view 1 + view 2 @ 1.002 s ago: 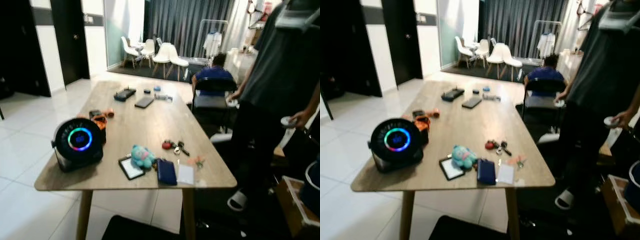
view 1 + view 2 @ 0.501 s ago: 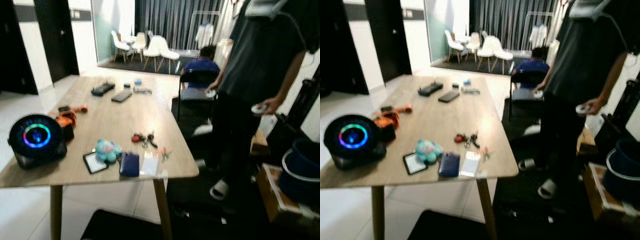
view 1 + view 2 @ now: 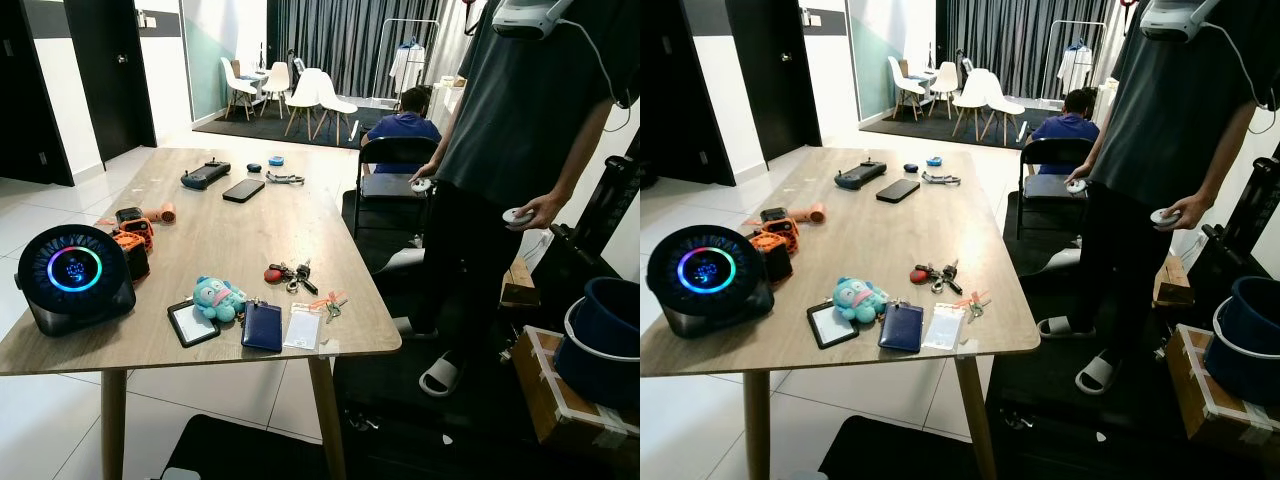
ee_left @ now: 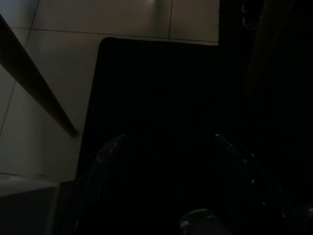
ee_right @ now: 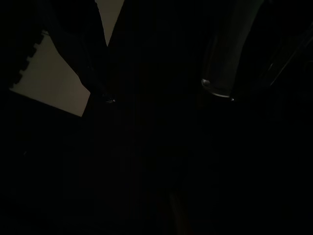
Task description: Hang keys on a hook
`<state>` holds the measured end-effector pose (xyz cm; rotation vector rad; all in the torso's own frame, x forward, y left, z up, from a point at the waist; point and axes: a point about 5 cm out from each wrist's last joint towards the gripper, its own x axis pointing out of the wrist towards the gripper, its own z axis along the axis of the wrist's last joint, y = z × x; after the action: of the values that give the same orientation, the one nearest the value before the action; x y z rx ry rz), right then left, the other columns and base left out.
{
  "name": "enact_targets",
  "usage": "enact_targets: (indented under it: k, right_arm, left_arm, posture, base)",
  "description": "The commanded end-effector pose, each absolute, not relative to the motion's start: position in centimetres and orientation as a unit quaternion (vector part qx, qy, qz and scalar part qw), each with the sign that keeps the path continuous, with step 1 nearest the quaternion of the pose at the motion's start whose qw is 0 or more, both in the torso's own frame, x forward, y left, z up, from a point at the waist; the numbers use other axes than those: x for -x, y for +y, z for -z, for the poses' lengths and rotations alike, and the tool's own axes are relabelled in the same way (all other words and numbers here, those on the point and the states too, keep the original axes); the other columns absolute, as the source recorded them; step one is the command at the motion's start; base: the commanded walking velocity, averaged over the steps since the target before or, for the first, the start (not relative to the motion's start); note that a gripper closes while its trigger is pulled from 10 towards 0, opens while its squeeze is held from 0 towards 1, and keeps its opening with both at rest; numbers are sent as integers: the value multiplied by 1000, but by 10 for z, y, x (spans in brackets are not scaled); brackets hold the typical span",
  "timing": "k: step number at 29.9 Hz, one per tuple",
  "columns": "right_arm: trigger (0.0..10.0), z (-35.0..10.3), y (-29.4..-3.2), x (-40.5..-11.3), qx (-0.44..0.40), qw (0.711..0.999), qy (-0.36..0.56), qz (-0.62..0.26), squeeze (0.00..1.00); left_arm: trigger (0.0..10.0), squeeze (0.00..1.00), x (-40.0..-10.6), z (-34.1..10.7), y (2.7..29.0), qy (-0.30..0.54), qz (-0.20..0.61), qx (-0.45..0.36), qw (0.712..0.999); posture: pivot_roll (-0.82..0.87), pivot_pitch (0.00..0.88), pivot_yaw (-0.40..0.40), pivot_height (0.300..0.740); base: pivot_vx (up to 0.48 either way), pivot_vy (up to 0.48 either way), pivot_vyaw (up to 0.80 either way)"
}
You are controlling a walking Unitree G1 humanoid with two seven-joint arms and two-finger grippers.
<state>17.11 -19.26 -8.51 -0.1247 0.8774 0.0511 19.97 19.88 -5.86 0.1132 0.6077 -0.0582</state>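
Wooden table [image 3: 230,230] ahead, bunch of keys [image 3: 289,276] lying untouched near its 3 o'clock edge, blue card wallet [image 3: 262,327] toward 6 o'clock; left gripper [image 4: 168,161] hanging with fingers apart, right gripper [image 5: 156,90] too dark to tell; pickup and hanging both left

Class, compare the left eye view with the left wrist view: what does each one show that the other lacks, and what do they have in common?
Left eye view alone: the top of the table with the keys, a plush and a round speaker, plus a person standing beside it.
Left wrist view alone: the left gripper, its fingers apart with nothing between them, hanging low in shade.
Shared: a wooden table leg, the dark mat and the pale floor tiles.
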Motion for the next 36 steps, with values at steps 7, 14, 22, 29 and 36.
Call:
enact_targets:
  k: [7,14,22,29,36]
  right_arm:
    - [10000,84,-196,-174,61,904,423,-20,0]
    - [10000,83,-194,-175,61,904,423,-22,0]
    - [10000,83,-192,-176,61,904,423,-23,0]
    - [10000,83,-189,-177,66,904,422,-32,0]
    - [10000,83,-188,-178,67,904,420,-32,0]
  left_arm:
    - [10000,0,-199,59,198,304,15,-37,952]
    - [10000,0,-197,60,197,303,9,-35,952]
    - [10000,0,-196,60,197,301,10,-36,953]
    - [10000,0,-195,60,198,298,7,-33,954]
    - [10000,0,-196,59,199,295,4,-33,955]
  posture:
    - [75,26,-41,740]
    - [76,31,-43,740]
    - [74,31,-44,740]
    - [72,32,-45,740]
    - [70,30,-43,740]
  base:
    - [0,0,0]
    - [0,343,0]
    - [0,0,0]
    - [0,0,0]
    - [0,0,0]
